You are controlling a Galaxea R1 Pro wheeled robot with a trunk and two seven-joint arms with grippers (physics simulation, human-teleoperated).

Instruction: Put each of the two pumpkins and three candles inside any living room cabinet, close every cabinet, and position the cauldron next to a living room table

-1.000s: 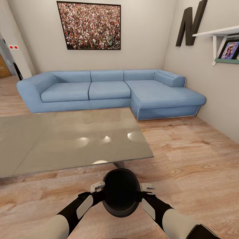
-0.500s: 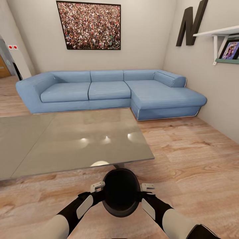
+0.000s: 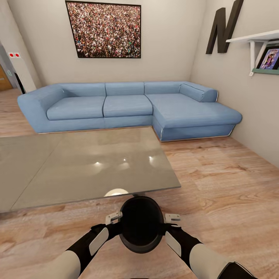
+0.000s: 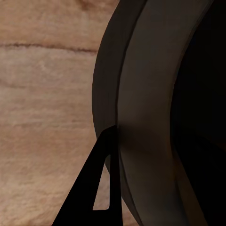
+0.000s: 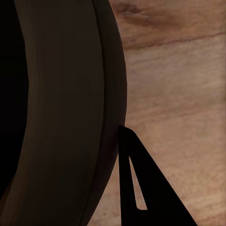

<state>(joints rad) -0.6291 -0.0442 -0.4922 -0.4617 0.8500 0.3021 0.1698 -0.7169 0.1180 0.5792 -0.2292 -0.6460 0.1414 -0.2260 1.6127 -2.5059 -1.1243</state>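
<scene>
Big "N" (image 3: pixel 223 26) on wall, cauldron (image 3: pixel 141 224) apparently pincer-held

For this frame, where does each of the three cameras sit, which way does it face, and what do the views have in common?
Head view: on the robot's head, facing forward and down over the cauldron, table and blue sofa; both forearms show, left gripper and right gripper flanking the cauldron.
Left wrist view: near the left gripper, facing the cauldron's wall and wooden floor; one dark finger shows.
Right wrist view: near the right gripper, facing the cauldron's opposite wall; one finger shows.
Shared: cauldron and floor.
</scene>
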